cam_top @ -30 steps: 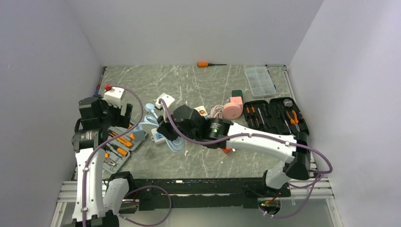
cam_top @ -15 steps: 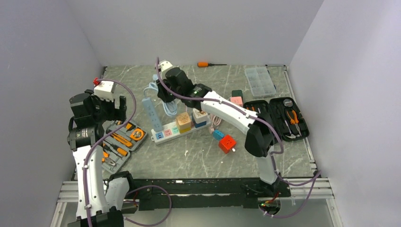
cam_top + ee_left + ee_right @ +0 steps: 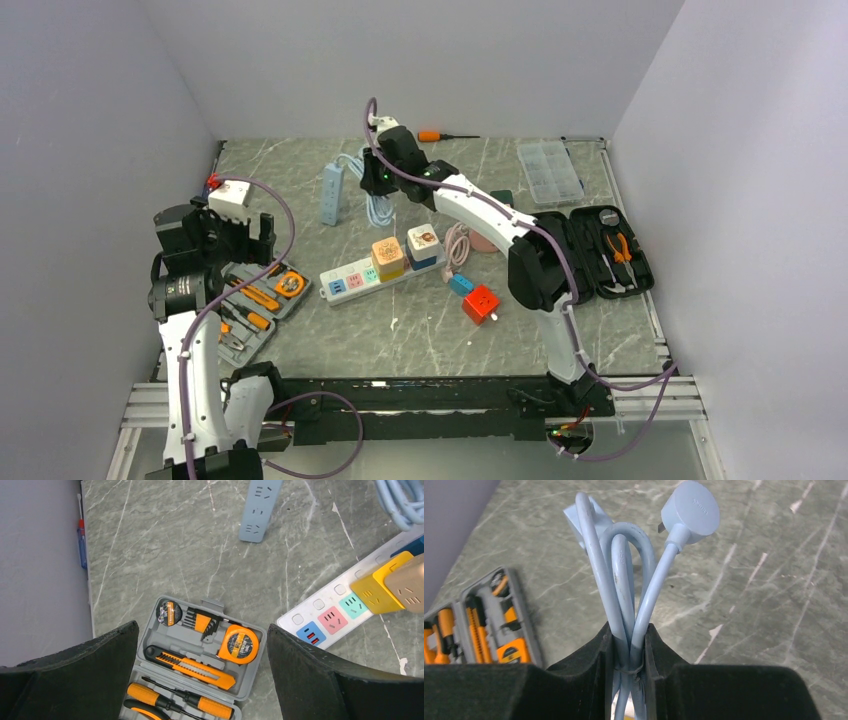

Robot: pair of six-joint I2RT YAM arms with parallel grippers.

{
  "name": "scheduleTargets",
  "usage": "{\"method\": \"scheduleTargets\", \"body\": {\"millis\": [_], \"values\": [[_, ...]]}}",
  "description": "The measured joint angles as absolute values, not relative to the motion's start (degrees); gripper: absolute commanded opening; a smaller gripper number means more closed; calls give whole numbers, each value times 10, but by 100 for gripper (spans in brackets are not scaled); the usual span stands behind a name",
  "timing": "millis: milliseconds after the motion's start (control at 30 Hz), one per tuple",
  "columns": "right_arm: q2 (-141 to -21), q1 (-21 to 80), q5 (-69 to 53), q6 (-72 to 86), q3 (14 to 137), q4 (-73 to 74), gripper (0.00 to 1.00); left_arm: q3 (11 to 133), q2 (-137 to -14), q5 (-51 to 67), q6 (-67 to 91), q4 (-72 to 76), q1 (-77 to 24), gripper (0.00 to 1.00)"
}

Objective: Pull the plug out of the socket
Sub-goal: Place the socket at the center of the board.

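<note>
The right gripper (image 3: 629, 636) is clenched on the tied bundle of the light-blue cord (image 3: 621, 580). Its pads pinch the loops just above the tie, and the round plug head (image 3: 690, 511) stands free at 1 o'clock of the grip. In the top view this arm reaches out to about 12 o'clock of the table (image 3: 430, 340). The light-blue power strip (image 3: 332, 192) sits at 9 o'clock of the gripper, on the end of that cord. Whether it rests flat or is partly lifted I cannot tell. This is not the task's strip. I judge the hold is meant to get the loose cord and short strip to the far side, away from the work area.

The socket (image 3: 352, 279) lies near the table's middle, slanting from 8 toward 2 o'clock, and neither arm touches it. Two cube plugs sit in it side by side: a tan-topped cube plug (image 3: 387, 257) and, at its 2 o'clock, a white-and-blue cube plug (image 3: 424, 243). Which one the task means I cannot tell, and neither is pulled yet.

The left gripper (image 3: 243, 235) hangs released with its jaws spread wide and holds nothing. It is at 9 o'clock of the table, above the grey tool kit (image 3: 200, 655). In its wrist view the socket's near end shows at 3 o'clock, so it seems placed to pin the strip down or take a cube.
</note>
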State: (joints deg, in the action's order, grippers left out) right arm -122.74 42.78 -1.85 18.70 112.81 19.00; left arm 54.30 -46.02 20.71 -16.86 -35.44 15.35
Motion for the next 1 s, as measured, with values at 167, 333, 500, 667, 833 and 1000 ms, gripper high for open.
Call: {"method": "scheduleTargets", "body": {"millis": [167, 333, 500, 667, 833, 1000], "values": [[-1258, 401, 27, 213, 1120, 192, 9, 543, -462, 216, -175, -354, 154, 99], [-1272, 376, 80, 226, 1089, 208, 11, 543, -479, 223, -179, -365, 154, 99], [-1294, 359, 106, 225, 1089, 210, 32, 543, -498, 227, -183, -384, 154, 99], [-1305, 352, 123, 223, 1089, 209, 98, 543, -500, 236, -187, -389, 154, 99], [-1305, 349, 135, 211, 1089, 209, 100, 543, -500, 252, -193, -402, 154, 99], [-1295, 346, 146, 209, 1080, 201, 100, 543, -501, 267, -205, -421, 154, 99]]}}
